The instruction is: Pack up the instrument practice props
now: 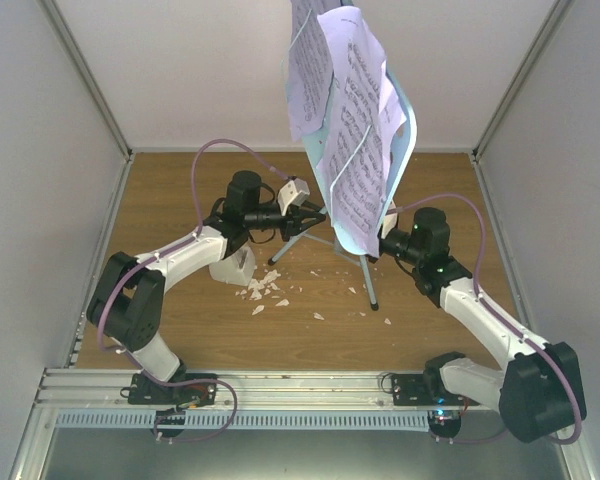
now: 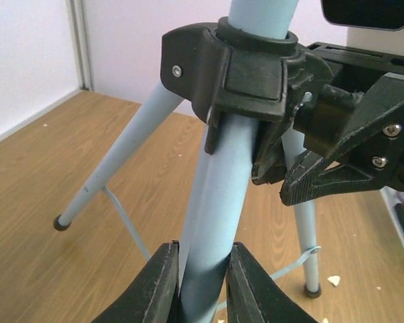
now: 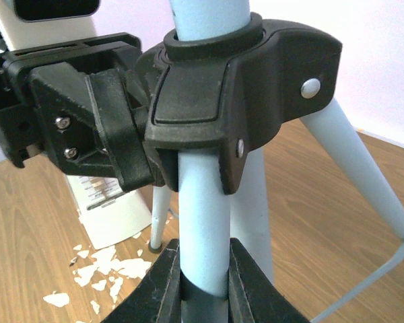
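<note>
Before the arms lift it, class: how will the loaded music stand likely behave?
Probably top-heavy: the music stand carries its wide desk high above thin legs, so it may tip. The loose pages look floppy and could slide off.

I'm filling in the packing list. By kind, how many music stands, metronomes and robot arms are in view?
music stand: 1
metronome: 1
robot arms: 2 (left arm, right arm)
total: 4
</note>
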